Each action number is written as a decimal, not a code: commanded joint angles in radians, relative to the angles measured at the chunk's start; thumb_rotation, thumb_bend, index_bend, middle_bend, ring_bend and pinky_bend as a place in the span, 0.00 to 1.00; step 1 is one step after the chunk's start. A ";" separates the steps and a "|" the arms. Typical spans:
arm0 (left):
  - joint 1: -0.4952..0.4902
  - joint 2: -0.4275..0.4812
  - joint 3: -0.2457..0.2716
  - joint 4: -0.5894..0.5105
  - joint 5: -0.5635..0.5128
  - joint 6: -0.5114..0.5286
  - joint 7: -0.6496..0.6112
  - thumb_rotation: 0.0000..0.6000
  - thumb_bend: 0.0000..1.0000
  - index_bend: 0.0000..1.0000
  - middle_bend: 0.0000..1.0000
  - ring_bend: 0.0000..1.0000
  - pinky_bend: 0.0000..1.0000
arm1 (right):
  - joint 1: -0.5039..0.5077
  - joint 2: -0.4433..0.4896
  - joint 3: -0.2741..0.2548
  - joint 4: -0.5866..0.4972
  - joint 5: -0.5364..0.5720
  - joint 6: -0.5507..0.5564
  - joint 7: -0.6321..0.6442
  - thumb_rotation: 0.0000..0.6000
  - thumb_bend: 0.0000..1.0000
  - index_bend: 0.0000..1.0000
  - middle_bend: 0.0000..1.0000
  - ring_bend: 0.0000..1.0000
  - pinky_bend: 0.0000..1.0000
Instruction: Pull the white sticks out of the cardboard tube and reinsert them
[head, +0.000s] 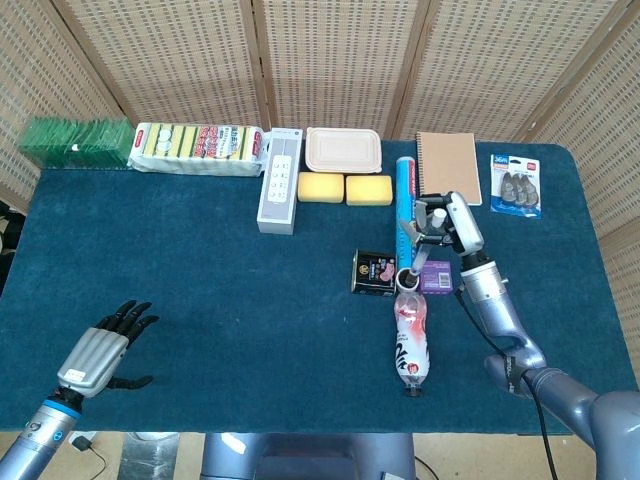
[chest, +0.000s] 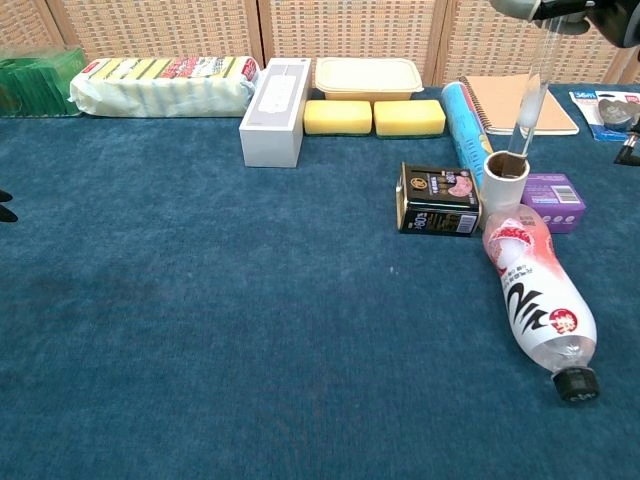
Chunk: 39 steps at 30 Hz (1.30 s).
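Note:
A short cardboard tube (chest: 505, 179) (head: 408, 277) stands upright right of centre, between a black tin and a purple box. A white stick (chest: 530, 100) rises from its mouth, leaning slightly right, with its lower end inside the tube. My right hand (head: 440, 228) holds the stick's top end above the tube; in the chest view only the underside of that right hand (chest: 560, 10) shows at the top edge. My left hand (head: 100, 350) rests near the table's front left corner, fingers spread and empty.
A black tin (chest: 438, 200), a purple box (chest: 552, 200) and a lying plastic bottle (chest: 535, 300) crowd the tube. A blue cylinder (chest: 462, 118), notebook (head: 448, 168), yellow sponges (chest: 374, 117), lidded container (head: 343, 150), power strip box (chest: 275, 97) and sponge pack (head: 195, 148) line the back.

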<state>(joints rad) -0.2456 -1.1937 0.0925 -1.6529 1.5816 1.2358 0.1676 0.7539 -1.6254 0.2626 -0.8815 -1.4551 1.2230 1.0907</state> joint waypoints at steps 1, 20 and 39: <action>0.000 -0.001 0.002 0.002 0.001 -0.002 -0.002 0.77 0.11 0.15 0.08 0.03 0.24 | -0.005 -0.003 -0.005 0.002 0.000 0.001 0.001 1.00 0.35 0.79 0.93 1.00 1.00; -0.003 -0.002 0.000 0.000 -0.004 -0.007 0.006 0.77 0.11 0.15 0.08 0.03 0.24 | -0.010 -0.063 -0.033 0.085 -0.010 -0.015 0.053 1.00 0.36 0.77 0.84 0.98 0.95; -0.006 -0.003 0.002 -0.002 -0.004 -0.012 0.010 0.77 0.11 0.15 0.08 0.03 0.24 | -0.020 -0.099 -0.065 0.165 -0.028 -0.019 0.111 1.00 0.36 0.76 0.75 0.88 0.83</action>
<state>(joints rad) -0.2521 -1.1964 0.0943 -1.6544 1.5778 1.2239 0.1773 0.7349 -1.7232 0.1985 -0.7173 -1.4822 1.2043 1.2005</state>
